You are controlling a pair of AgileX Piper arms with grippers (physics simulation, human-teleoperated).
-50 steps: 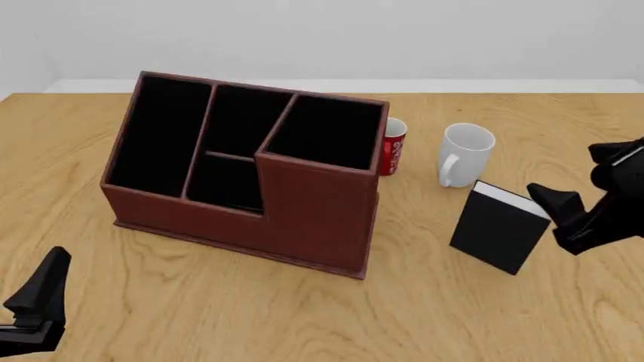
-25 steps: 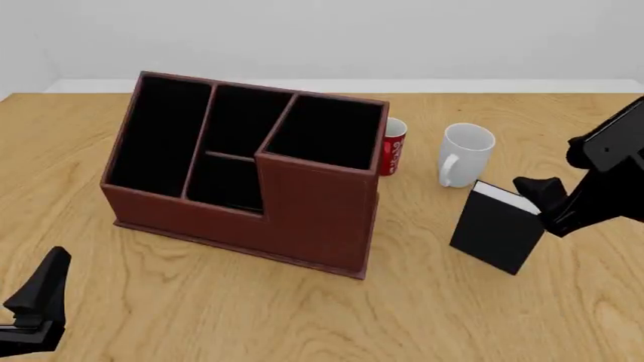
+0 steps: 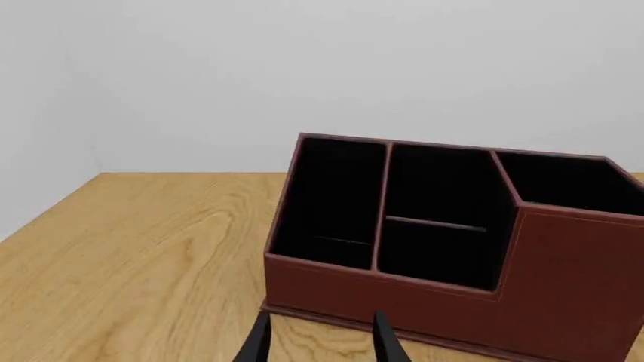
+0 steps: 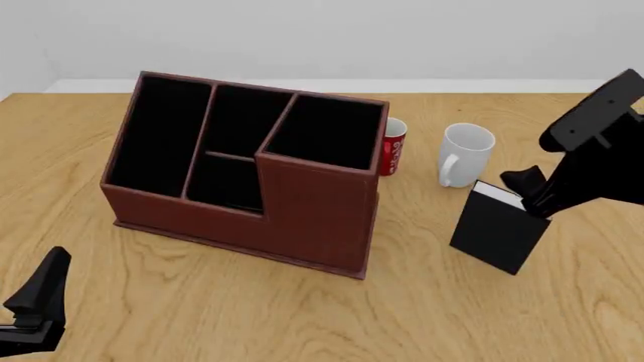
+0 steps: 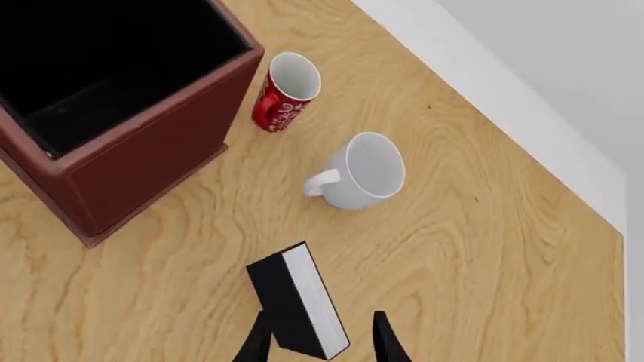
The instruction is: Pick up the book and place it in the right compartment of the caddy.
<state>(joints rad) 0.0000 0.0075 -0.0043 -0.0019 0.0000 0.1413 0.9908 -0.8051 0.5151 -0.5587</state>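
The black book stands upright on the table, right of the caddy and in front of the white mug. My right gripper is open at the book's top right corner. In the right wrist view the fingers stand on either side of the book's white page edge, and I cannot tell if they touch it. The reddish-brown caddy stands centre-left, its right compartment empty; it also shows in the left wrist view. My left gripper is open and empty at the near left, facing the caddy.
A white mug stands just behind the book, also seen in the right wrist view. A red mug stands by the caddy's right rear corner. The caddy's long left section and the two middle sections are empty.
My right arm has swung left and up, bringing its gripper over the book's top right corner. The book, the caddy and the left arm have not moved.
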